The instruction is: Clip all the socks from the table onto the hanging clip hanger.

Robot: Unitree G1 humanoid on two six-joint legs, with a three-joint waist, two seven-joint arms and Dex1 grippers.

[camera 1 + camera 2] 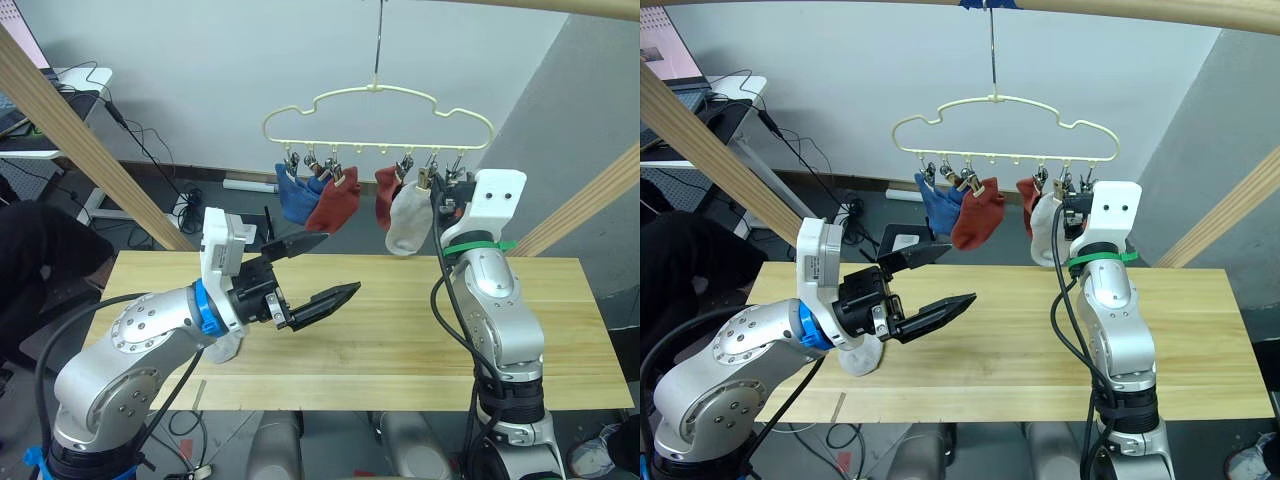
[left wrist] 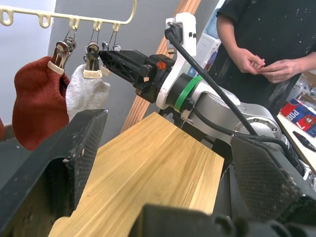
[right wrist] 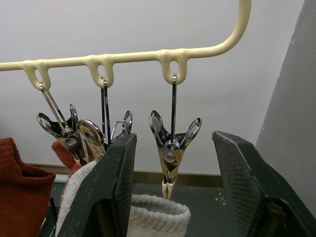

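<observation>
Right end effector [image 3: 170, 187] part open, empty, flanking end clip [image 3: 173, 148] on clip hanger [image 1: 378, 95]; left end effector [image 1: 325, 270] wide, empty.

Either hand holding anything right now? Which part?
Nothing held. Left hand is open over the table, empty. Right hand is open around a silver clip on the clip hanger, not gripping.

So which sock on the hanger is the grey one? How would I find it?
Look up at the cream clip hanger hanging above the table. Follow its clips towards the right gripper. The light grey sock hangs there, paler than the rust red sock beside it.
</observation>
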